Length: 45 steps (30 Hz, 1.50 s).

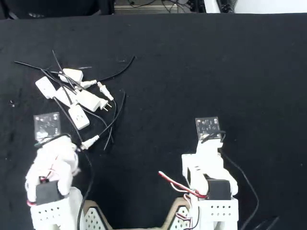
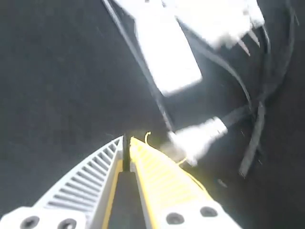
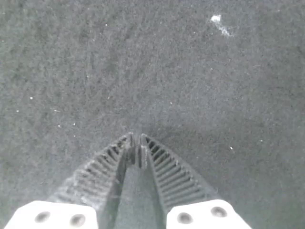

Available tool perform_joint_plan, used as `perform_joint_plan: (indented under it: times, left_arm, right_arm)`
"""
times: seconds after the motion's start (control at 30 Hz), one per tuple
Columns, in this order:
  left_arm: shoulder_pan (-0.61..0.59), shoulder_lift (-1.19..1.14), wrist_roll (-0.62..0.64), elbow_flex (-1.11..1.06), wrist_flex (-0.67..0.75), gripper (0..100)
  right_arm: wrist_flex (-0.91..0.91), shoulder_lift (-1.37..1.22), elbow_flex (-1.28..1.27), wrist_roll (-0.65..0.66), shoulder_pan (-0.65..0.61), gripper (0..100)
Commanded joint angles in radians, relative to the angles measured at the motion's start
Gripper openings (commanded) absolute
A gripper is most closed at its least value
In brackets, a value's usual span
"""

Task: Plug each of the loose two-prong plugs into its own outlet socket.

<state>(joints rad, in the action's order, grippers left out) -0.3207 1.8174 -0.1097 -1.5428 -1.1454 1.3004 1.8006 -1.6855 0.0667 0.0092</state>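
The black table (image 1: 201,72) took up nearly everything I could see from above, with my two arms at its near edge: my left arm (image 1: 50,179) beside the clutter, my right arm (image 1: 210,179) well apart from it over bare cloth. Past my left arm lay a heap of white sockets (image 1: 79,116), several blocks tumbled together at different angles, and from my left wrist one of them (image 2: 167,52) showed as a long white slab lying flat. Thin black cables (image 1: 117,108) ran through and out of the heap, some crossing over the blocks and some trailing toward me. One plug (image 1: 90,142) lay loose on the cloth at the near edge of the heap on its black lead, close to the end of my left arm; a second plug (image 1: 104,90) lay among the blocks farther off, its two prongs bare and in no socket. My left gripper (image 2: 127,141) was closed, its fingertips meeting with nothing between them, and the near plug (image 2: 195,138) lay just beside the tip; I could not tell whether it touched. My right gripper (image 3: 136,141) was likewise closed tight and held nothing, pointing down at plain cloth.
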Motion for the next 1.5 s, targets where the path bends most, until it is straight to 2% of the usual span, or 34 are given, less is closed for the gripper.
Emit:
perform_joint_plan:
  times: [0.0, 0.17, 0.37, 0.47, 0.6, 0.73, 0.87, 0.97, 1.03, 1.2, 1.3, 1.47]
  left_arm:
    - [-0.058, 0.006, -0.114, 0.137, 0.086, 3]
    - [-0.05, 0.005, -0.15, 0.217, 0.112, 3]
    - [-0.05, -0.012, -0.144, 0.159, 0.244, 3]
    - [-0.05, -0.112, -0.146, 0.15, 0.299, 5]
    - [-0.05, -0.411, -0.126, 0.219, 0.374, 21]
    - [-0.048, -0.813, -0.089, 0.392, 0.448, 21]
    - [-0.018, -1.257, -0.08, 0.653, 0.479, 24]
    - [0.035, -1.577, 0.054, 0.914, 0.414, 29]
    - [0.076, -1.765, 0.117, 1.129, 0.319, 30]
    - [0.13, -2.151, 0.129, 1.715, -0.025, 30]
    - [0.122, -2.344, 0.192, 2.026, -0.173, 30]
    - [0.114, -2.564, 0.275, 2.425, -0.416, 30]
  right_arm:
    - [0.006, 0.093, 0.001, 0.0, 0.017, 1.1]
    - [0.006, 0.093, 0.001, 0.0, 0.017, 1.1]
    - [0.006, 0.093, 0.001, 0.0, 0.017, 1.1]
    - [0.006, 0.093, 0.001, 0.0, 0.017, 1.1]
    - [0.006, 0.093, 0.001, 0.0, 0.017, 1.1]
    - [0.006, 0.093, 0.001, 0.0, 0.018, 1.1]
    - [0.006, 0.093, 0.001, 0.0, 0.018, 1.1]
    - [0.006, 0.093, 0.001, 0.0, 0.018, 1.1]
    - [0.006, 0.093, 0.001, 0.0, 0.018, 1.1]
    - [0.006, 0.093, 0.001, 0.0, 0.018, 1.1]
    - [0.006, 0.093, 0.001, 0.0, 0.018, 1.1]
    - [0.006, 0.093, 0.001, 0.0, 0.018, 1.1]
